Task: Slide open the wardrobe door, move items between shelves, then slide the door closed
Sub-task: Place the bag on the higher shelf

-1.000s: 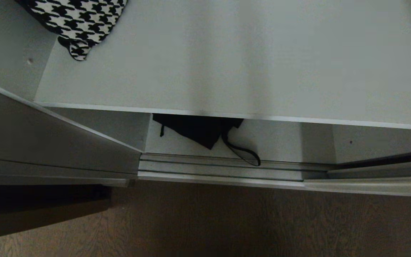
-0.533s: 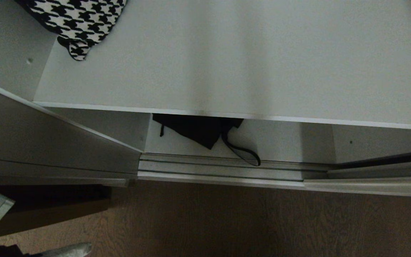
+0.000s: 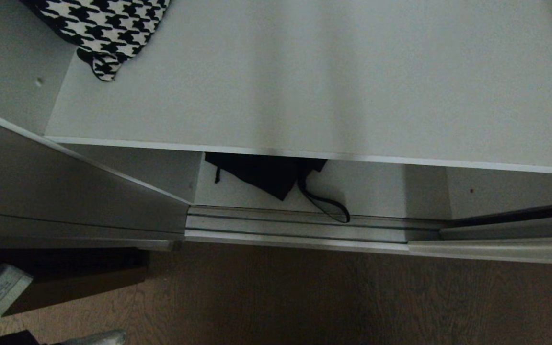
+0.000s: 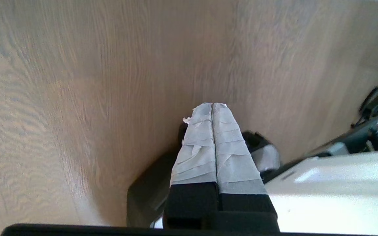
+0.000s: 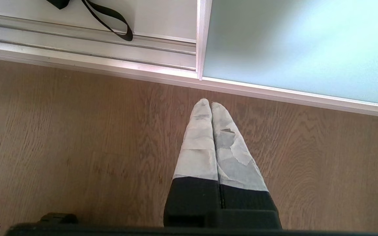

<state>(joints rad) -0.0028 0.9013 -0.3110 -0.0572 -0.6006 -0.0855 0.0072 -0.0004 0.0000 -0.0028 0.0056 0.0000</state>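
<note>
From my remote seat I saw the black bag (image 3: 269, 176) lying on the lower shelf (image 3: 376, 189), tucked half under the front edge of the upper shelf (image 3: 304, 91), close to the centre of the head camera's view. Its strap (image 3: 326, 207) looped out toward five o'clock of the bag and rested on the silver door track (image 3: 295, 225). On the upper shelf, up at eleven o'clock, lay a black-and-white houndstooth cloth (image 3: 106, 28), well apart from the bag. The sliding door (image 5: 300, 49), frosted pale blue-green glass in a thin silver frame, stood pushed aside on the right, leaving the bag's bay uncovered. The wooden floor (image 3: 328, 297) ran in front of the track. My left gripper (image 4: 212, 106) hung over that floor with its taped fingers (image 4: 199, 144) pressed flat together, holding nothing. My right gripper (image 5: 207, 102) was likewise pinched closed and empty, pointing at the floor just short of the door's bottom rail.
</note>
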